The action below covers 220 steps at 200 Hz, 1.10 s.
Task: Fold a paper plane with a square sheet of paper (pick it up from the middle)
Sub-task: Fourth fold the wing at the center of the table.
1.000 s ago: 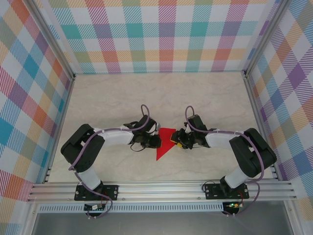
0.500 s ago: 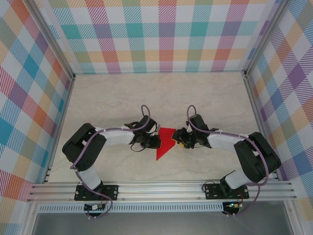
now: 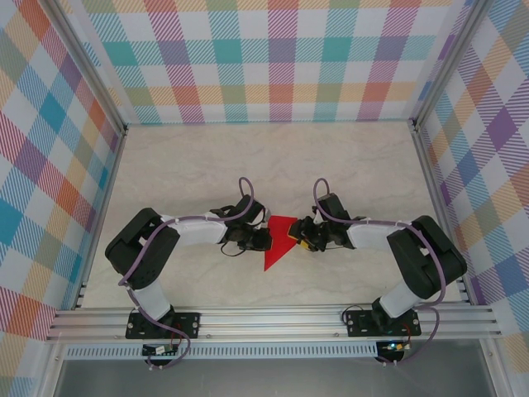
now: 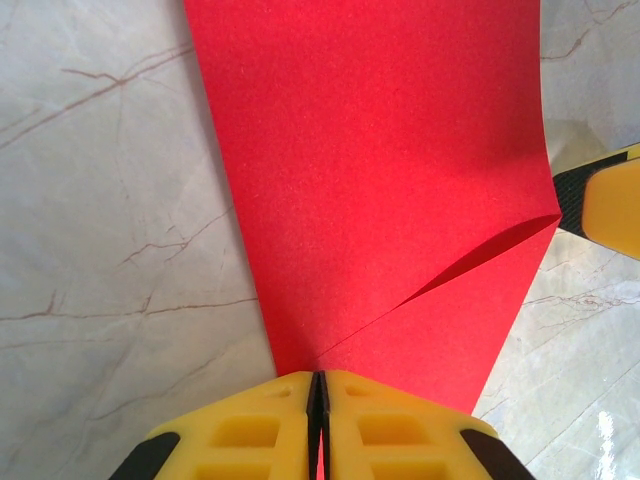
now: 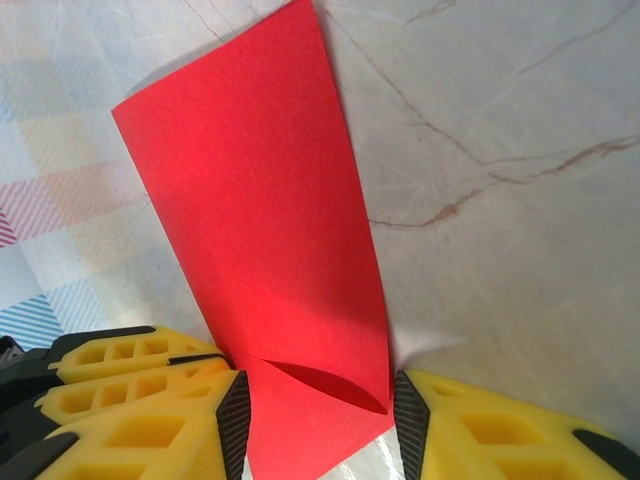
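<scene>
The square sheet of paper [image 3: 279, 240], bright red, is folded over into a pointed shape in the middle of the marble table, its tip toward the near edge. My left gripper [image 3: 264, 238] is shut on its left edge. In the left wrist view the yellow pads [image 4: 260, 430] meet on the paper [image 4: 380, 180], where a loose flap bows up. My right gripper [image 3: 302, 236] is at the paper's right side. In the right wrist view it [image 5: 322, 420] stands open, with the folded paper [image 5: 260, 200] lying between its ribbed pads [image 5: 408, 420].
The marble tabletop [image 3: 248, 165] is walled by checked panels at the back and on both sides. An aluminium rail [image 3: 273, 321] runs along the near edge by the arm bases. The left gripper's fingers [image 5: 120, 370] sit close beside the right gripper's left finger.
The right arm's elbow swung outward and came back. The paper and both grippers sit almost where they were.
</scene>
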### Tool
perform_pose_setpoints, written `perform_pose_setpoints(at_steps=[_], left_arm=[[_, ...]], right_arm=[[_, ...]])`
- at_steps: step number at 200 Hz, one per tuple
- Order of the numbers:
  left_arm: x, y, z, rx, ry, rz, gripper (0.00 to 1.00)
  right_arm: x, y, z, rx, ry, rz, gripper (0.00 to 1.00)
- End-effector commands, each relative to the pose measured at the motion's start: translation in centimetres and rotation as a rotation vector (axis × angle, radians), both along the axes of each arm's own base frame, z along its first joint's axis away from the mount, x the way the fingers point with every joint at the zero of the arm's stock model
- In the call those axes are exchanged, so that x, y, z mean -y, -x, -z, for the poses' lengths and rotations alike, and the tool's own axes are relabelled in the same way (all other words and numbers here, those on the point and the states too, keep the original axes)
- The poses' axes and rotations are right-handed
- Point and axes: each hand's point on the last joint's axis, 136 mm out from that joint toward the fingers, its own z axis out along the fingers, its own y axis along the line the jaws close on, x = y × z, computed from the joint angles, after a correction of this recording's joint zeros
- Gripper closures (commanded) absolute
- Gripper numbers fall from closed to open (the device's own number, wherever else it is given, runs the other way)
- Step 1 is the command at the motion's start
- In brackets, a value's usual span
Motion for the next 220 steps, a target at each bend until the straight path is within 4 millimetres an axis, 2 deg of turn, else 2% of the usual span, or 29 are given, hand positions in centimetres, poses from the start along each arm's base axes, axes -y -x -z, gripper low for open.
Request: perform_pose_setpoints(at_steps=[1,60,86,95,119,149,187,212,220], left_arm=[[-1.5,1.6,2.1,-0.051,-0.073,0.008,0.88],[-1.1,1.5,1.4,-0.046,-0.045,0.011,0.87],[-0.2,1.0,-0.9,-0.018,0.021,-0.008,0.84],[0.0,0.9,-2.0,-0.001,0.047,-0.018,0.79],[-0.5,0.2,-4.4,0.060,0.059,-0.052,0.70],[-1.1,0.6,-6.2,0.107,0.081,-0.088,0.61],[-1.5,2.3,-6.2,0.215,-0.046,-0.101,0.54],[-0.7,3.4,-5.5,0.280,-0.128,-0.096,0.50],[-1.1,4.0,-4.8,0.285,-0.186,-0.091,0.49]], right_arm=[[-0.9,-0.7,-1.0,0.022,-0.048,-0.007,0.56],[-1.7,-0.8,-2.0,0.066,-0.082,-0.062,0.62],[-2.3,-0.4,-1.8,0.093,-0.101,-0.129,0.66],[-2.2,-0.3,-1.6,0.097,-0.097,-0.144,0.67],[-2.6,0.1,-2.0,0.127,-0.114,-0.199,0.71],[-2.6,0.4,-2.1,0.131,-0.100,-0.239,0.77],[-2.7,0.3,-2.2,0.121,-0.093,-0.251,0.85],[-2.8,0.3,-2.3,0.109,-0.094,-0.254,0.88],[-2.7,0.3,-2.2,0.105,-0.086,-0.246,0.88]])
